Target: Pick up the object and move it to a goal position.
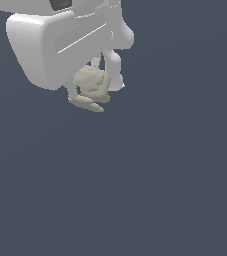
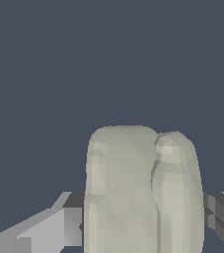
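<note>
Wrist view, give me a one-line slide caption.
Gripper jaws closed on either side of the pale beige object, seen close up against a plain dark background.

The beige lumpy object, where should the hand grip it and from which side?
Probably around the blocky upper body of the object, coming from above, as the hand does now: fingers press its two opposite flanks. The flared base is thin and flat, a poorer hold, and hangs below the fingers.
</note>
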`<state>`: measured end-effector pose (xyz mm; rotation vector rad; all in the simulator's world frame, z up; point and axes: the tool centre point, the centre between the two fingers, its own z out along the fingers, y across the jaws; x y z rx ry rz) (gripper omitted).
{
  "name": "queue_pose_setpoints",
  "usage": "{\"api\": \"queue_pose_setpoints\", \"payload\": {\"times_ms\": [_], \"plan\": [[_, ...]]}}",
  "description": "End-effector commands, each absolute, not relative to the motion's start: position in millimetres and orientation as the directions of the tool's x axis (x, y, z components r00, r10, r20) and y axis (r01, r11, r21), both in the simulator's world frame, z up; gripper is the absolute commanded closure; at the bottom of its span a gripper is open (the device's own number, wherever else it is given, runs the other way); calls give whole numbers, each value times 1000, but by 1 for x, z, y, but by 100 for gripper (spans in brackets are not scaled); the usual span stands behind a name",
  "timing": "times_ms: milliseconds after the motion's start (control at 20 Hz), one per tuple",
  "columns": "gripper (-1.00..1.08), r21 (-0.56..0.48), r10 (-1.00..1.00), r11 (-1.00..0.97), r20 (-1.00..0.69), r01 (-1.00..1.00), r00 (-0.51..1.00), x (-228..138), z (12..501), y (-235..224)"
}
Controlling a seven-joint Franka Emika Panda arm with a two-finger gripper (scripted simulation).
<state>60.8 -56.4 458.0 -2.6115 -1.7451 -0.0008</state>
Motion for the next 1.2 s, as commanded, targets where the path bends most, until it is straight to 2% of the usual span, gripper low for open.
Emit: {"api": "queue_pose_setpoints", "payload": {"times_ms": [0,500,1150], "plan": [[108,0,924,-383,1,924,383,64,467,-60],[108,0,924,-383,0,924,383,73,491,-69],[108,0,924,-383,0,924,383,76,500,-72]]}}
